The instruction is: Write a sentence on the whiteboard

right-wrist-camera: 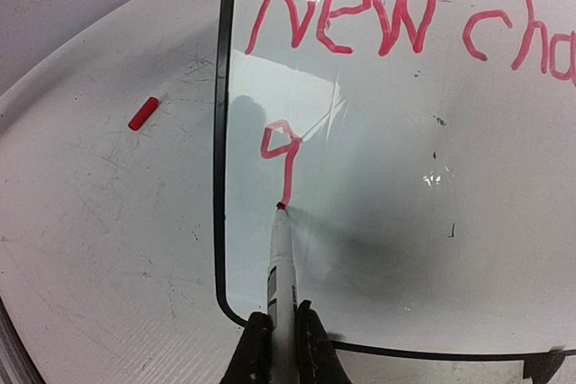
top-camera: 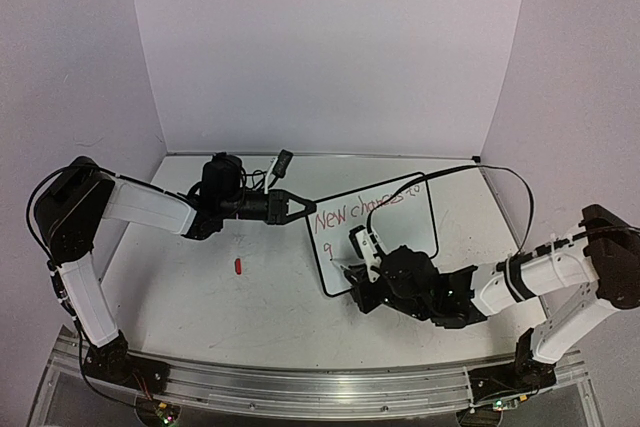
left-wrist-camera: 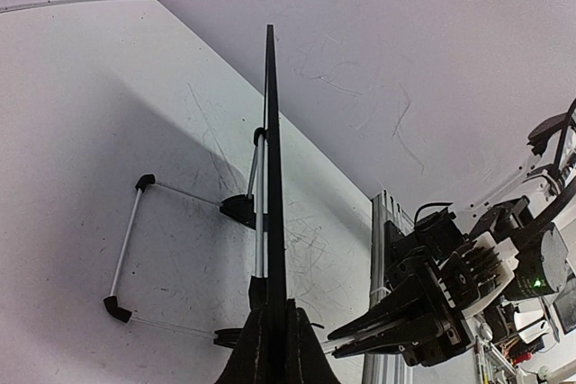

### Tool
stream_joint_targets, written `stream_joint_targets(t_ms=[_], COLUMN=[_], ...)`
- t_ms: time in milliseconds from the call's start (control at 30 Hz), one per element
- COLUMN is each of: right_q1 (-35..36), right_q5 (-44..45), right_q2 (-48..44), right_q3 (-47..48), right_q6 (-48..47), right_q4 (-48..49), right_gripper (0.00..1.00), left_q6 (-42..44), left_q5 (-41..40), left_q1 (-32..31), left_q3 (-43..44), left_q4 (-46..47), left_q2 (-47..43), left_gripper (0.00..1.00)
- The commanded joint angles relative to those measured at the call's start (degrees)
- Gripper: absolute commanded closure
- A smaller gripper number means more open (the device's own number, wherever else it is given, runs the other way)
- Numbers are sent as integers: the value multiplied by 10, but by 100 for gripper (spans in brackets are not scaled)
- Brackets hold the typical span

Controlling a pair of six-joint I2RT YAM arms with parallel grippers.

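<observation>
The whiteboard (top-camera: 392,237) stands on the right half of the worktop (top-camera: 220,317), between the two arms. From the left wrist it is seen edge-on (left-wrist-camera: 271,132), with its wire stand (left-wrist-camera: 129,240) and black feet resting on the worktop behind it.

The left end effector (top-camera: 302,206) is clenched on the board's left edge, a finger on either face (left-wrist-camera: 273,339).

The right end effector (top-camera: 372,272) is closed around a white marker (right-wrist-camera: 282,258), which points away from the wrist camera and passes between the fingers (right-wrist-camera: 255,352). The marker's red tip touches the board surface (right-wrist-camera: 405,177) at the bottom of the tail of a red mark (right-wrist-camera: 281,146) shaped like a "9" or "g", near the board's left frame.

Above that mark a line of red writing (right-wrist-camera: 346,15) begins "New cha" and runs past the picture's edge. In the top view it reads roughly "New chances to".

A small red cap (top-camera: 239,267) lies on the worktop left of the board, apart from it and from both arms.
</observation>
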Motion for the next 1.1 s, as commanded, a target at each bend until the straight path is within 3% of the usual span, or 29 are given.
stream_joint_targets(t_ms=[0, 433, 1067], right_q1=[2, 0, -24], right_q5=[-4, 29, 16], right_q2=[18, -46, -27], right_q3=[28, -3, 24], right_q6=[-7, -19, -47], right_q4=[-2, 13, 33], right_gripper=[100, 100, 100], left_q6=[6, 6, 7], left_q5=[15, 15, 17], left_q1=[-6, -6, -6], left_q3=[8, 10, 10], left_q4=[-44, -44, -43], left_q2=[-13, -11, -11], left_gripper=[100, 100, 100])
